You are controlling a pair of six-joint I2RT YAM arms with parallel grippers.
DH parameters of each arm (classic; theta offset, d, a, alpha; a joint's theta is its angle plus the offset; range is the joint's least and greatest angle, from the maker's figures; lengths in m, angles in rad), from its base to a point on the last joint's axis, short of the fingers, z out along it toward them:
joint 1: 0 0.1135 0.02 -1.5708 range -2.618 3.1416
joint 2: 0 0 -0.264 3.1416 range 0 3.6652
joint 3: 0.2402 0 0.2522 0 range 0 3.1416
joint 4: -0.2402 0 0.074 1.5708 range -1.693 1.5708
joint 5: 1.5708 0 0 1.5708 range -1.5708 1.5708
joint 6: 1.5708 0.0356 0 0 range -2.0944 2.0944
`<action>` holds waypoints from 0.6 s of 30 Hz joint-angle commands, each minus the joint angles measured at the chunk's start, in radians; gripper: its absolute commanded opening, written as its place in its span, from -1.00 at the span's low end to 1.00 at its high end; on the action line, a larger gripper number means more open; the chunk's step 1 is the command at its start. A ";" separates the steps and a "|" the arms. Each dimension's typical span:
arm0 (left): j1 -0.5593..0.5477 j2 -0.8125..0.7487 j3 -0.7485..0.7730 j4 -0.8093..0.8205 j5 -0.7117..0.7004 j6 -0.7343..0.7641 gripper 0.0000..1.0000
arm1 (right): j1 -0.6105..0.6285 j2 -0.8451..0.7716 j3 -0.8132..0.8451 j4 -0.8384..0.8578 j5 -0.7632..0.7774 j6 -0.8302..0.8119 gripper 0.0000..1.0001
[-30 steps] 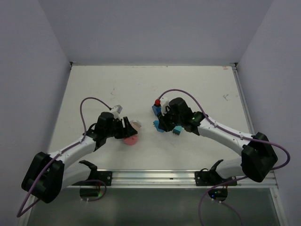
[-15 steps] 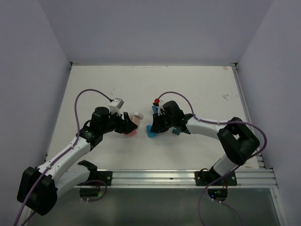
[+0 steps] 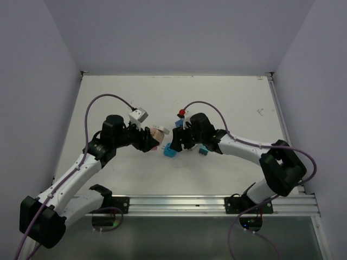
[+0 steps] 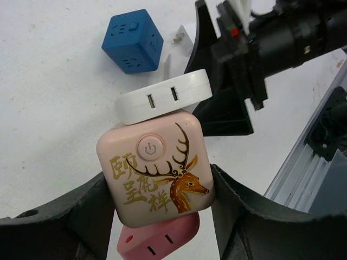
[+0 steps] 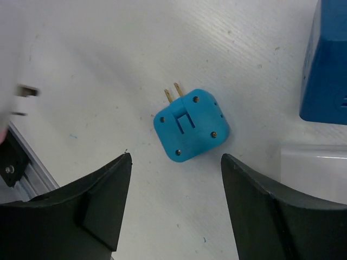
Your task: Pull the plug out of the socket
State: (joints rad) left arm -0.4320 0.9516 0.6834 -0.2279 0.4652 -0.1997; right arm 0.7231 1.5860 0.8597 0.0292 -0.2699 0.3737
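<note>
My left gripper is shut on a pale pink socket cube with a gold deer and a power button. The cube is held above the table. A white plug block with two flat-prong slots sits against its far side. A deeper pink face with slots shows under the cube. My right gripper hangs open just above the table. A bright blue plug lies loose below it, brass prongs pointing away, touching neither finger. In the top view this plug lies between the two grippers.
A dark blue socket cube stands on the table behind the right gripper. A small teal piece lies by the right arm. The aluminium rail runs along the near edge.
My right gripper has opened and the blue plug now lies free on the table. The left arm has carried the pink socket up.
</note>
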 commanded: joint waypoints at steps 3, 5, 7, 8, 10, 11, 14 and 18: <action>0.007 -0.046 -0.039 0.071 0.160 0.082 -1.00 | 0.001 -0.266 -0.017 -0.061 0.023 -0.156 0.43; 0.007 -0.048 -0.047 0.071 0.191 0.083 -1.00 | 0.013 -0.317 -0.014 -0.083 -0.003 -0.185 0.43; 0.006 -0.048 -0.041 0.058 0.217 0.100 -1.00 | 0.030 -0.368 0.004 -0.098 -0.014 -0.209 0.43; 0.006 -0.051 -0.042 0.061 0.227 0.103 -1.00 | 0.039 -0.377 0.012 -0.109 -0.015 -0.216 0.44; 0.007 -0.053 -0.044 0.068 0.246 0.108 -1.00 | 0.061 -0.393 0.038 -0.117 -0.015 -0.232 0.44; 0.007 -0.054 -0.042 0.068 0.253 0.109 -1.00 | 0.074 -0.393 0.045 -0.129 -0.023 -0.239 0.44; 0.007 -0.050 -0.048 0.070 0.257 0.108 -1.00 | 0.105 -0.383 0.074 -0.149 -0.023 -0.262 0.44; 0.007 -0.040 -0.047 0.068 0.285 0.108 -1.00 | 0.137 -0.360 0.096 -0.163 0.032 -0.286 0.44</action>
State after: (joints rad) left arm -0.4320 0.9218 0.6308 -0.2256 0.6827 -0.1135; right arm 0.8406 1.2098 0.9058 -0.1093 -0.2749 0.1341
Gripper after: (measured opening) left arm 0.657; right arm 0.717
